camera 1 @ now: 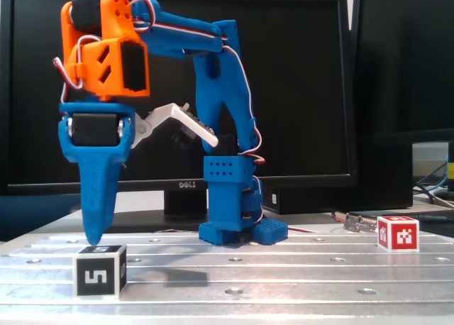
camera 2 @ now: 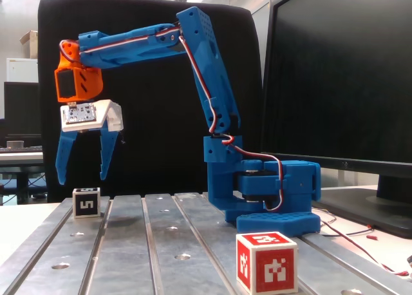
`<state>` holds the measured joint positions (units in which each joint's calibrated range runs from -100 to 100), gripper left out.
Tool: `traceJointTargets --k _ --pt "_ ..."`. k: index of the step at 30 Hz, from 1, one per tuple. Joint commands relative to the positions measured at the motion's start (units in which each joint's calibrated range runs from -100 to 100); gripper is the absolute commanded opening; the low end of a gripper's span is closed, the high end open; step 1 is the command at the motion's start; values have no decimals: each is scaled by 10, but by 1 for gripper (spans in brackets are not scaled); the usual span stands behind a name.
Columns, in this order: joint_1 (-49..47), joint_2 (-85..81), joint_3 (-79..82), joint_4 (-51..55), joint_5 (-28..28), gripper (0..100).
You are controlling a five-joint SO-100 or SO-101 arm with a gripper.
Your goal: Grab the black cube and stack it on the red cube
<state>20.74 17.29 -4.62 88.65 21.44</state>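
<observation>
Where the ribbed metal table (camera 2: 161,243) runs nearest one fixed camera, the red cube (camera 2: 266,262) sits at the front right, glossy faces bearing white blocky marks. Far down the left groove stands the black cube (camera 2: 86,202), white-edged, a white "5" on its face. Above it hangs the gripper (camera 2: 82,177), two tapered blue plastic fingers spread wide and empty, tips just over the cube, not touching. In a fixed view (camera 1: 91,240), the orange wrist housing (camera 1: 106,45) tops them, a dark monitor (camera 1: 298,69) behind.
</observation>
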Motion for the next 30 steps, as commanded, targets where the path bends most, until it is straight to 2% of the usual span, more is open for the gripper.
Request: traceJointTargets --k 1,30 --pt "4 8 -2 -3 1 26" --pt "2 20 99 -117 1 26"
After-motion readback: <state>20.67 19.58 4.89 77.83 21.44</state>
